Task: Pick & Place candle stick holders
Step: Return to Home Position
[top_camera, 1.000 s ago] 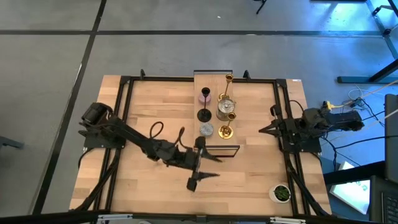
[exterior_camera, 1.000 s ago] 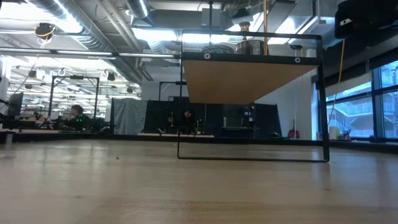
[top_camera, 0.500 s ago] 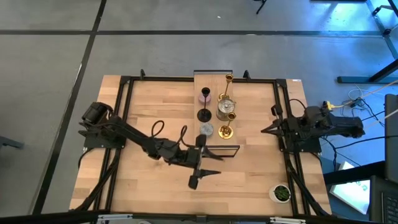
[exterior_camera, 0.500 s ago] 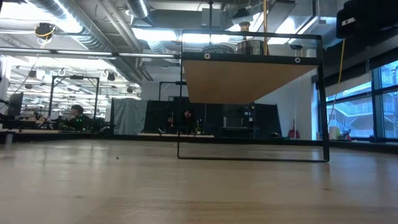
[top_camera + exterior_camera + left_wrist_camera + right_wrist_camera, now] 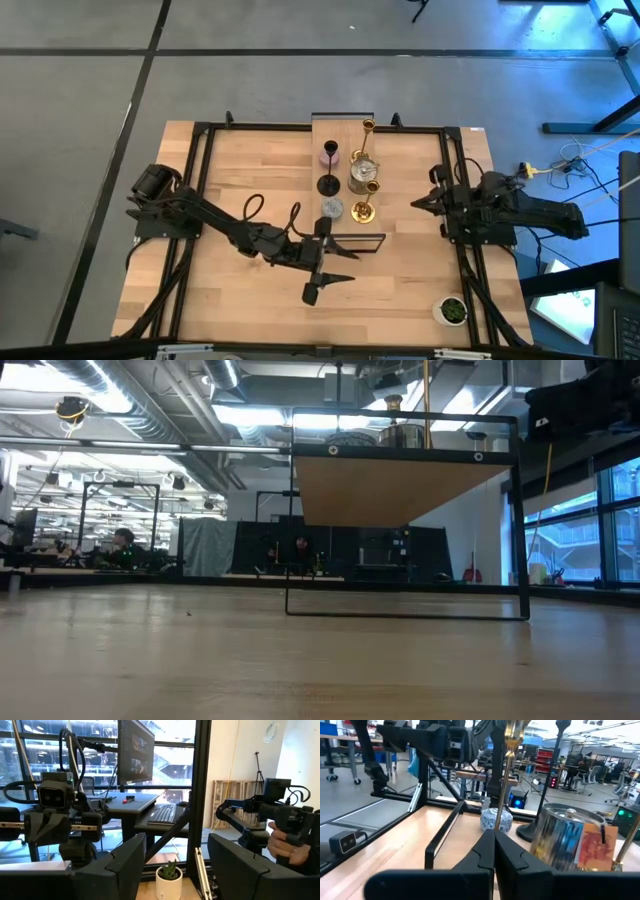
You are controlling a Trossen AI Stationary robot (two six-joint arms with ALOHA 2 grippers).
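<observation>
Six candle stick holders stand on a raised light-wood shelf at the table's middle: tall gold, lilac-pink, black, silver, grey-blue and short gold. My right gripper is shut and empty, level, a little to the right of the short gold holder. Its wrist view shows a gold stem, the grey-blue holder and the silver one ahead. My left gripper is open and empty, near the shelf's near end.
The shelf stands on a black metal frame, whose near leg lies just beside my left gripper. A white pot with a green plant stands at the near right corner and shows between my left fingers. A person's hand shows beyond the table.
My right gripper has moved a little toward the table's left, nearer the short gold holder, staying shut. The holders have not moved.
</observation>
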